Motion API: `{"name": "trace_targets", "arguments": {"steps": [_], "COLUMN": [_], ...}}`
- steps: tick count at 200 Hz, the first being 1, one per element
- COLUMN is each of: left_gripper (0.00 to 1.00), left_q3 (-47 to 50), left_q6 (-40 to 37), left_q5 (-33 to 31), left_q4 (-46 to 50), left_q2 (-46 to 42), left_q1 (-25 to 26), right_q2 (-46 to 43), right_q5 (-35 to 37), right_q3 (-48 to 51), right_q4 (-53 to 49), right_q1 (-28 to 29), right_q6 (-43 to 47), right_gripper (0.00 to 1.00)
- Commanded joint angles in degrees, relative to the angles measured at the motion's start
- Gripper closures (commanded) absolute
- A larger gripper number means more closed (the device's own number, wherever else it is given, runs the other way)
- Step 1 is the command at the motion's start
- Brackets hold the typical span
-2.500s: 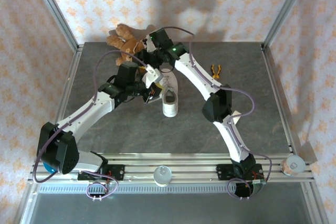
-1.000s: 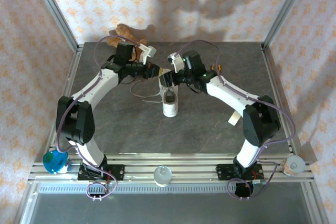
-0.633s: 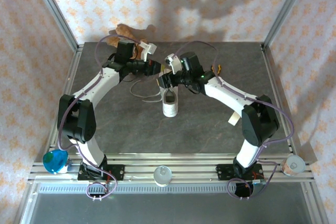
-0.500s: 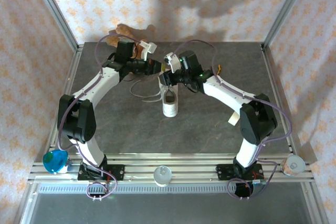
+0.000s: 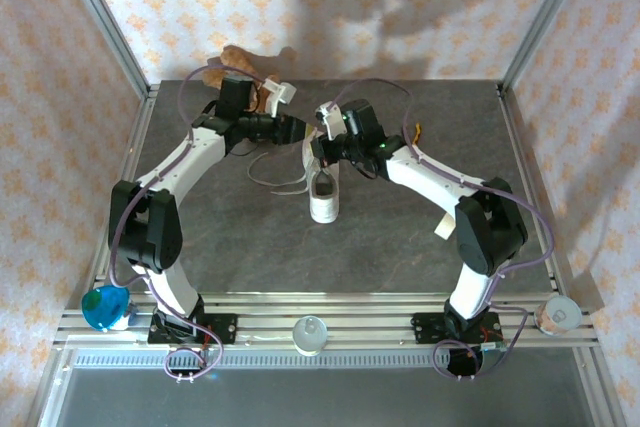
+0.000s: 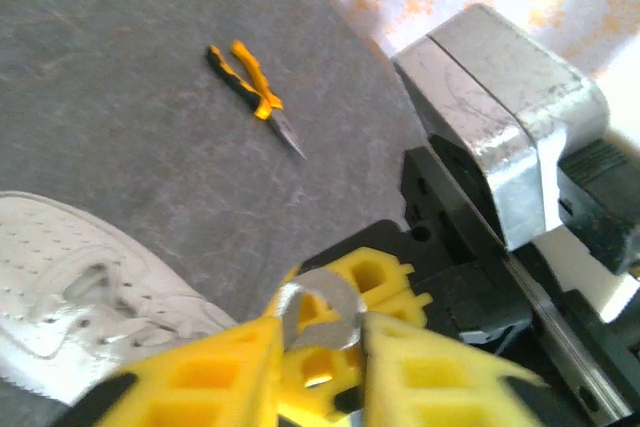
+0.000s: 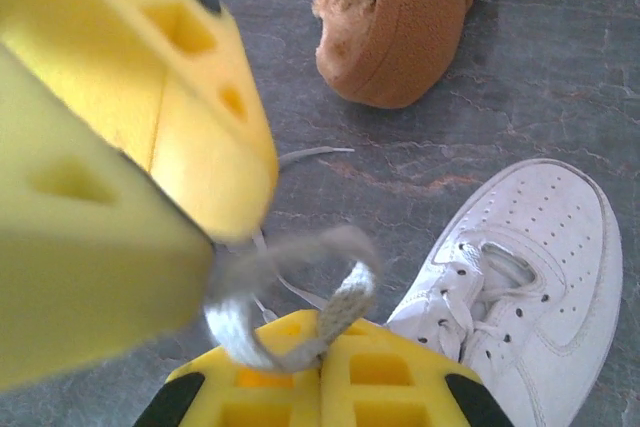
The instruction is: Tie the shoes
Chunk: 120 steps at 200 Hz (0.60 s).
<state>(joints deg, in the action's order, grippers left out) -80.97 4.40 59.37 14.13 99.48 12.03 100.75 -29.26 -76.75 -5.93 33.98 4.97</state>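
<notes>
1. Top view: the sneaker sits mid-table, toe toward the far edge. The teddy bear is at the far left and the pliers are at the far right. I judge the shoe light and fairly stiff, so a hard tug on a lace would probably drag it. The laces look thin, limp and slippery, and some trail on the table left of the shoe. I would take hold of the lace itself near a loop's base, never the shoe. The left gripper and right gripper meet tip to tip just over the shoe's far end.
2. Left wrist view: my left gripper's 2 yellow fingers stand a little apart. The lace loop arches at their tips, and the other gripper's yellow tips show through the gap. I cannot tell whether the left fingers press the lace at all. The sneaker lies below, to the left.
3. Right wrist view: my right gripper's 2 fingers are pressed together, clamped on the base of the lace loop. The loop rises from their seam and curls toward the left gripper's blurred fingers. The sneaker lies to the right, with the bear beyond.
</notes>
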Motion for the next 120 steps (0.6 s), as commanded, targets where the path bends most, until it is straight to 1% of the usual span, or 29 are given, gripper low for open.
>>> {"name": "trace_targets", "arguments": {"steps": [1, 12, 20, 31, 51, 65, 92, 120], "left_gripper": [0.62, 0.58, 0.56, 0.54, 0.54, 0.54, 0.55, 0.55], "left_q3": [-0.8, -0.1, 0.5, 1.5, 3.2, 3.5, 0.8, -1.6], "left_q6": [-1.8, -1.9, -2.1, -2.6, -4.7, -6.5, -6.9, -5.8], "left_q5": [-4.4, -6.6, -9.7, -16.1, -29.5, -35.5, -40.6, -44.7], "left_q4": [2.5, 3.0, 4.1, 6.0, 10.7, 13.4, 17.9, 20.2], "left_q2": [-2.8, -3.5, -4.1, -4.6, -3.7, -1.1, 6.0, 12.3], "left_q1": [-2.3, -3.6, -4.7, -6.1, -8.0, -8.3, -8.3, -8.4], "right_q2": [-2.4, -2.4, -2.4, -2.4, -2.4, -2.6, -2.9, -3.3], "right_q5": [2.5, 2.6, 2.7, 2.7, 2.4, 2.2, 2.0, 2.2], "right_q3": [0.9, 0.9, 1.0, 1.1, 0.9, 0.7, 0.2, 0.1], "right_q4": [2.0, 2.1, 2.1, 2.4, 2.6, 2.6, 1.9, 1.0], "right_q1": [0.1, 0.1, 0.1, 0.1, 0.1, 0.1, 0.1, 0.1], "right_q6": [-1.1, -1.3, -1.5, -1.8, -2.3, -2.6, -3.0, -3.2], "right_gripper": [1.0, 1.0, 1.0, 1.0, 1.0, 1.0, 1.0, 1.0]}}
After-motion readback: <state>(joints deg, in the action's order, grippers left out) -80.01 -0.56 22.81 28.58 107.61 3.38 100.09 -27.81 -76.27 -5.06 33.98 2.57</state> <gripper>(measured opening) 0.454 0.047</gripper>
